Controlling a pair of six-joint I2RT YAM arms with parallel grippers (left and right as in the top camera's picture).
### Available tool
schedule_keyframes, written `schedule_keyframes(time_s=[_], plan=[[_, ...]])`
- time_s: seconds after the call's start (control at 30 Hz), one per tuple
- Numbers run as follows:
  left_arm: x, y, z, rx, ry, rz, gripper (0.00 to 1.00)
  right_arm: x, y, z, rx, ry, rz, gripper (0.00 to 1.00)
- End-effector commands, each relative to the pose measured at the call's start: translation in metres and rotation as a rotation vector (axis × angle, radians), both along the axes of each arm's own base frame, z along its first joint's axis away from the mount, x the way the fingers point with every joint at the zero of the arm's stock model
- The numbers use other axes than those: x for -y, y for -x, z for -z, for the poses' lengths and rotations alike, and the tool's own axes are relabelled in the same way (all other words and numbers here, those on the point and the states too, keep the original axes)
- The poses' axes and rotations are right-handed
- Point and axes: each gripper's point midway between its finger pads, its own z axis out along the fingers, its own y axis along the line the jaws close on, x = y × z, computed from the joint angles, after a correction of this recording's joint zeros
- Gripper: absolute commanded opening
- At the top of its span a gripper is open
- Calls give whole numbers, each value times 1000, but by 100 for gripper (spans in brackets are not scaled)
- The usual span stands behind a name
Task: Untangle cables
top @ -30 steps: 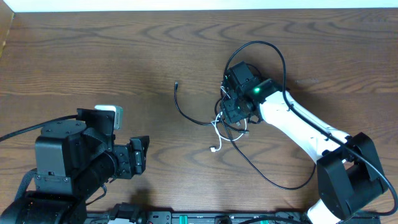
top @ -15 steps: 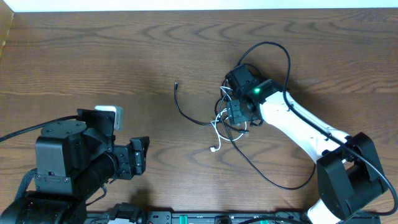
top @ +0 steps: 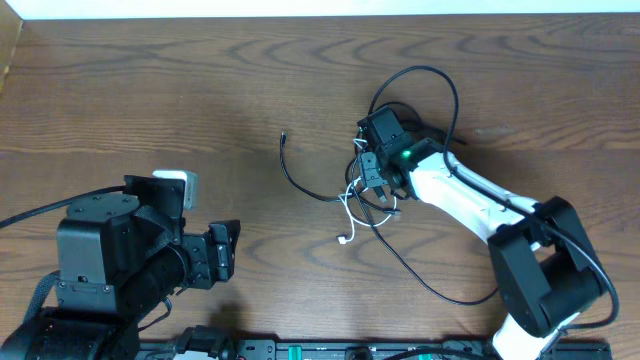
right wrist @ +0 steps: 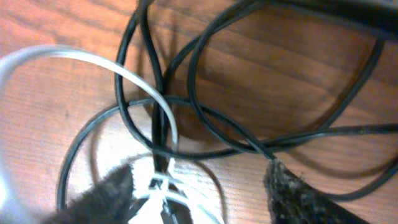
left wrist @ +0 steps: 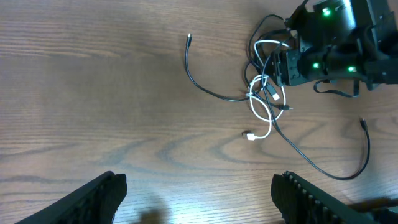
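Your right gripper (right wrist: 199,202) is down over the cables (top: 372,205), right on the knot. Its jaws are spread wide, and the white cable (right wrist: 140,87) and crossed black strands lie between the fingertips, not pinched. From the knot one black tail runs left to a plug (top: 284,137). The white plug (top: 343,239) lies just below it on the tabletop (top: 180,90). Your left gripper (left wrist: 202,196) hangs well apart from the knot, jaws wide and holding nothing.
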Motion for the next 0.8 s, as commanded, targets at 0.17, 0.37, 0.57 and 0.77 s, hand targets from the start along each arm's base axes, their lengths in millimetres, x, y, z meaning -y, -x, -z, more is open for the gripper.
schedule_keyframes(time_s=[0.17, 0.37, 0.57, 0.77], plan=[[0, 1, -2, 8, -2, 5, 80, -2, 11, 34, -93, -1, -24, 1], [0, 1, -2, 8, -2, 5, 80, 3, 34, 25, -173, 13, -35, 1], [0, 1, -2, 8, -2, 5, 80, 15, 54, -37, -158, 2, -34, 1], [0, 1, -3, 8, -2, 5, 80, 19, 59, -143, 44, -119, -43, 1]])
